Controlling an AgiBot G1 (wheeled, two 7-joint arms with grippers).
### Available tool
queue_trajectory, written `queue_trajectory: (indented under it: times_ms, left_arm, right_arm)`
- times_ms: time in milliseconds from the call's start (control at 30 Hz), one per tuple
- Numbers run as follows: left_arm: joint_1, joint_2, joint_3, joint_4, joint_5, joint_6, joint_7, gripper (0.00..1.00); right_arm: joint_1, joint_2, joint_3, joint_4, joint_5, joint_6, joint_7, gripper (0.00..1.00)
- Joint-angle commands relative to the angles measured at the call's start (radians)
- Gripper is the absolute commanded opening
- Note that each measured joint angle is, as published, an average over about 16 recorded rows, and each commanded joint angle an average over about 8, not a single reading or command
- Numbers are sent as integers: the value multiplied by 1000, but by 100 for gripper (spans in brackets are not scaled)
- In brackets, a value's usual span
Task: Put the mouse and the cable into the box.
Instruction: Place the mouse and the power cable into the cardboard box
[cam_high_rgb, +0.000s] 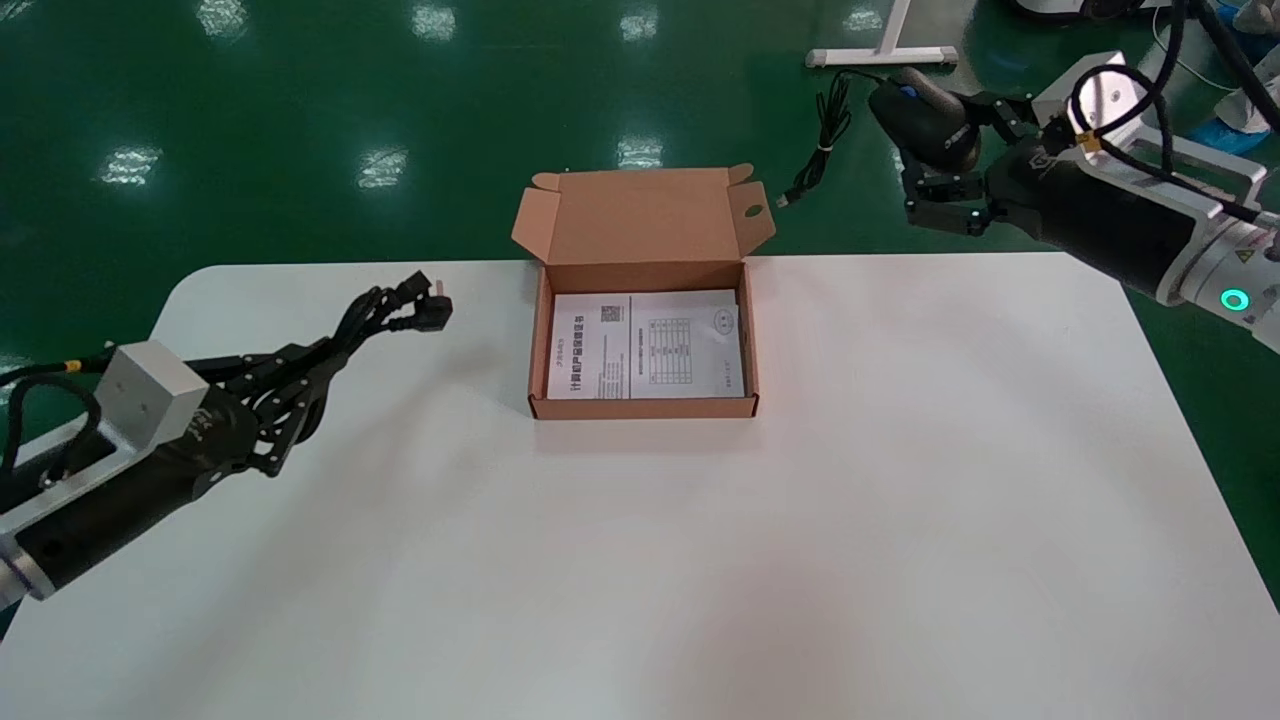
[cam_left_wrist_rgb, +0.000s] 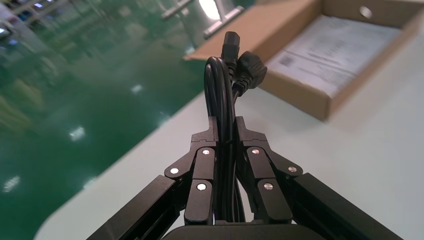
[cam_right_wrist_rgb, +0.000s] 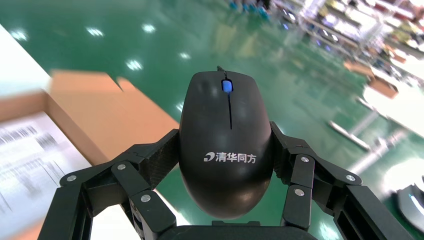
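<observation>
Box (cam_high_rgb: 643, 408) stands open to you from above.
Its raised lid (cam_high_rgb: 645, 228) blocks the far side; you have bare counter (cam_high_rgb: 900, 480) left, right and in front.

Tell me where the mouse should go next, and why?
Probably swing the right gripper toward the robot's left until the black computer mouse it grips hangs over the open brown cardboard box. The mouse is held high, well to the box's right, not over it. The left gripper grips the black cable.
</observation>
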Motion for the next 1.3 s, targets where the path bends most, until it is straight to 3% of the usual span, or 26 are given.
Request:
queue_trajectory:
  times_ms: [33, 467, 900, 1100, 1300]
  left_arm:
    - [-24, 23, 4, 0, 4, -11, 9, 0]
    - [-148, 106, 35, 14, 67, -76, 67, 0]
    - [-357, 203, 107, 94, 163, -88, 147, 0]
    - [-436, 233, 147, 137, 191, -25, 190, 0]
    - [-455, 244, 158, 164, 196, 1, 209, 0]
  right_arm:
    - [11, -6, 2, 11, 5, -17, 4, 0]
    - [44, 19, -63, 198, -51, -162, 182, 0]
    - [-104, 47, -118, 428, -85, -199, 365, 0]
    - [-166, 24, -138, 447, -107, -167, 369, 0]
    - [-167, -36, -154, 353, -134, -132, 302, 0]
